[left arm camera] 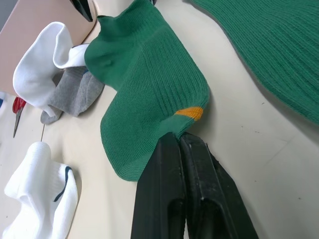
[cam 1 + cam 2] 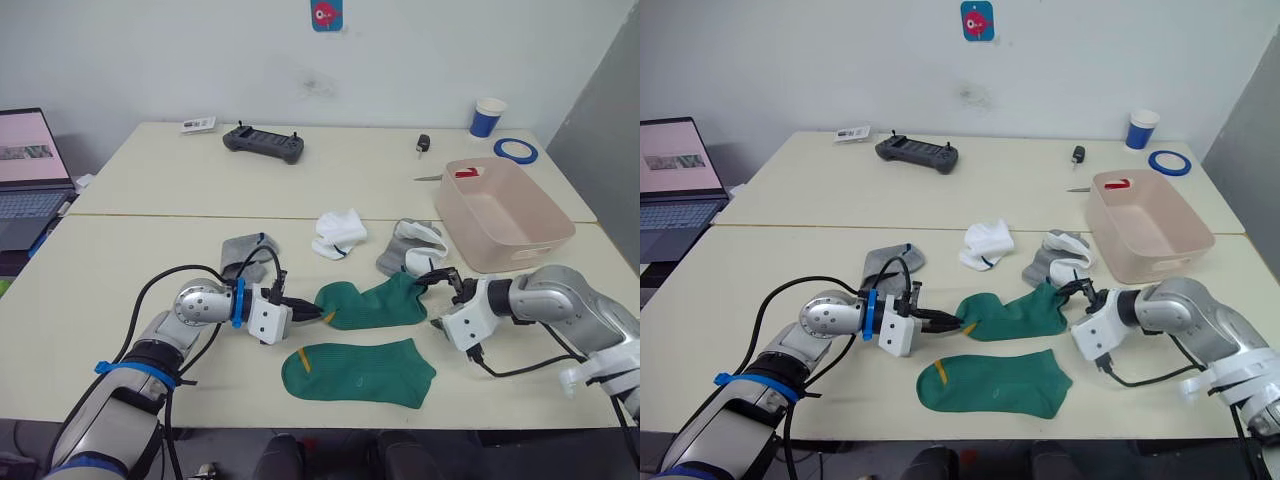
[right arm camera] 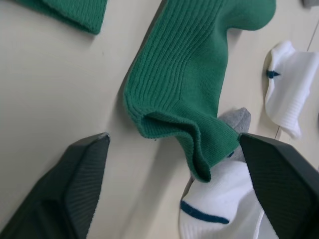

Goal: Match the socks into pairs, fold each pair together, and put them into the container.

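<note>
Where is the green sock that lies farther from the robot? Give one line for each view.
Left eye: the far green sock lies mid-table between the left gripper and the right gripper.
Right eye: same spot.
Left wrist: it runs off from the shut jaws.
Right wrist: its cuff sits between the open jaws.
Shared landmark: the flat green sock beside it.

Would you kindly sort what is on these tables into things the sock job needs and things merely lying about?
For the job:
- two green ankle socks
- grey socks
- white socks
- pale pink plastic bin

Lying about:
- black handheld controller
- blue-and-white paper cup
- blue tape roll
- open laptop
</note>
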`<state>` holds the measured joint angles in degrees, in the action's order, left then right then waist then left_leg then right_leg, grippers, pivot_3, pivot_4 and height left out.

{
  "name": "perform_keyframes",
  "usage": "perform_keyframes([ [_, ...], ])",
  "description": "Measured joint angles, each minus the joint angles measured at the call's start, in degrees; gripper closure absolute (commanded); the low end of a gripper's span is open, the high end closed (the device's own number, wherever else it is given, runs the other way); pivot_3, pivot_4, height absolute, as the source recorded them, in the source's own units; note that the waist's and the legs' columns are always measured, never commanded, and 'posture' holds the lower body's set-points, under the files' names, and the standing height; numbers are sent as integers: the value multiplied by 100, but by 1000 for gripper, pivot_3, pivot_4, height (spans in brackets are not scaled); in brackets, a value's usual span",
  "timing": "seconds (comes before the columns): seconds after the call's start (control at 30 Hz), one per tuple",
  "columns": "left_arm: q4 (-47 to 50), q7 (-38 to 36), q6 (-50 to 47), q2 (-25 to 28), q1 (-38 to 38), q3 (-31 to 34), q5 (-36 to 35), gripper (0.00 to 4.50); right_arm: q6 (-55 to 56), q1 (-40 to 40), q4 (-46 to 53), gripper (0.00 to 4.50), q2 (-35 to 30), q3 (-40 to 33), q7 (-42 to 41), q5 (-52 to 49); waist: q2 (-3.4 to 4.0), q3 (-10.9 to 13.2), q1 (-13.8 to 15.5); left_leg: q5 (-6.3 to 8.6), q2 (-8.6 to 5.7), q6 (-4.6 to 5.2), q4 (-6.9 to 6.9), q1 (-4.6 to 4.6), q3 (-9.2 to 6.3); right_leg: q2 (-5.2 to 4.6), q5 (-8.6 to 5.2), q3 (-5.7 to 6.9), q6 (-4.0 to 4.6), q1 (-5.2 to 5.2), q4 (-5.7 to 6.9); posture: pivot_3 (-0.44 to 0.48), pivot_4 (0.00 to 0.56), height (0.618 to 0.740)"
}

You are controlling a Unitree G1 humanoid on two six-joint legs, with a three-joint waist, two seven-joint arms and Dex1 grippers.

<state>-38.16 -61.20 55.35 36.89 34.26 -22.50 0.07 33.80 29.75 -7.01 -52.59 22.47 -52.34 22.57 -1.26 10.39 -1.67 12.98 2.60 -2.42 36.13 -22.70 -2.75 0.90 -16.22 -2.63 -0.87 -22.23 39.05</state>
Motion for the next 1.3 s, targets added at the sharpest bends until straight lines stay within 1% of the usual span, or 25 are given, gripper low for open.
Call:
perform_keyframes([
  [0.03,3,-27,-5,0,0,2,0,4500,80,49,-73,1382,38,36,-9,43,0,0,0,0,0,0,0,0,0,0,1,0,1,0,1,0,150,740],
  [0.07,7,-46,-7,0,0,3,0,4500,132,79,-122,1658,73,72,-17,65,0,0,0,0,1,0,0,1,0,0,1,0,2,0,1,0,150,740],
  [0.27,149,-128,-87,6,-18,35,-19,4500,353,81,-198,3950,141,191,-257,79,0,0,0,0,1,0,0,1,0,0,3,-1,5,0,3,0,150,740],
  [0.3,202,-180,-150,12,-38,36,-54,4500,353,65,-196,4271,141,191,-270,71,0,0,0,0,1,1,0,1,0,0,3,-1,5,0,3,0,150,740],
  [0.33,298,-264,-288,35,-103,40,-171,4500,338,26,-182,4439,140,184,-284,13,1,0,-2,0,1,1,0,1,0,0,3,-1,6,0,3,0,150,740],
  [0.43,771,-547,-984,209,-433,75,-573,4500,47,-275,31,4439,119,73,-442,-470,1,0,-7,0,6,1,-2,2,-4,1,3,2,8,0,6,0,150,740],
  [0.53,1525,-783,-2248,486,-809,292,-1123,4500,-921,-837,673,4439,84,-320,-729,-1470,3,1,-1,0,9,1,-2,-1,-13,0,2,10,9,0,12,0,150,740],
  [0.6,2140,-845,-3277,679,-984,504,-1571,4500,-1753,-1151,1242,4439,-4,-644,-885,-2182,5,3,1,0,8,0,0,1,-16,-1,2,12,10,4,15,0,150,740],
  [0.7,3043,-848,-5034,995,-1193,764,-2313,4500,-3343,-1534,2158,4439,-111,-1178,-894,-3311,5,3,-2,-1,9,0,2,10,-17,-1,-12,12,-14,11,16,0,150,740],
  [0.73,3366,-836,-5730,1133,-1265,848,-2691,4500,-4055,-1630,2495,4439,-124,-1347,-801,-3858,4,4,-5,-1,10,0,2,9,-17,-1,-13,12,-15,10,18,0,150,740],
  [0.8,3956,-787,-7630,1540,-1320,1146,-3765,4500,-5938,-1739,3288,4439,-155,-1798,-373,-5408,4,5,-21,-1,12,0,2,14,-20,-1,-20,13,-8,10,29,0,150,740],
  [0.83,4121,-712,-8370,1628,-1267,1338,-4186,4500,-6659,-1706,3537,4439,-158,-1975,-153,-5989,4,5,-22,-1,11,0,1,20,-20,-1,-22,13,-8,12,30,0,150,740],
  [0.93,4212,-521,-9831,1639,-1090,1587,-4924,4500,-8178,-1432,3721,4439,-18,-2132,507,-7063,4,5,-24,-1,8,0,1,20,-18,1,-24,12,-7,12,27,0,150,740],
  [0.97,4190,-438,-10195,1626,-1038,1612,-5044,4500,-8593,-1303,3702,4439,94,-2150,766,-7358,3,6,-28,-1,8,0,1,20,-17,3,-24,10,-7,10,27,0,150,740],
  [1.03,3965,-193,-10911,1482,-864,1622,-5156,4500,-9478,-985,3459,4439,545,-2181,1441,-7878,2,5,-27,0,7,0,0,14,-18,4,-24,11,-7,4,25,0,150,740],
  [1.1,3608,94,-11366,1219,-708,1593,-5068,4500,-10075,-730,3058,4439,992,-2185,2024,-8045,2,5,-22,-1,5,0,-2,10,-18,5,-24,11,-7,-1,24,0,150,740],
  [1.2,3062,561,-11720,738,-532,1554,-4790,4500,-10629,-495,2546,4439,1448,-2175,2684,-7975,2,5,-16,-1,5,1,0,-10,-20,5,-23,13,-7,-12,17,0,150,740],
  [1.3,2596,973,-11699,272,-230,1581,-4468,4500,-10766,-227,2117,4439,1720,-2119,3081,-7618,1,5,11,-1,4,1,0,-24,-21,4,-23,15,-7,-19,8,0,150,740],
])
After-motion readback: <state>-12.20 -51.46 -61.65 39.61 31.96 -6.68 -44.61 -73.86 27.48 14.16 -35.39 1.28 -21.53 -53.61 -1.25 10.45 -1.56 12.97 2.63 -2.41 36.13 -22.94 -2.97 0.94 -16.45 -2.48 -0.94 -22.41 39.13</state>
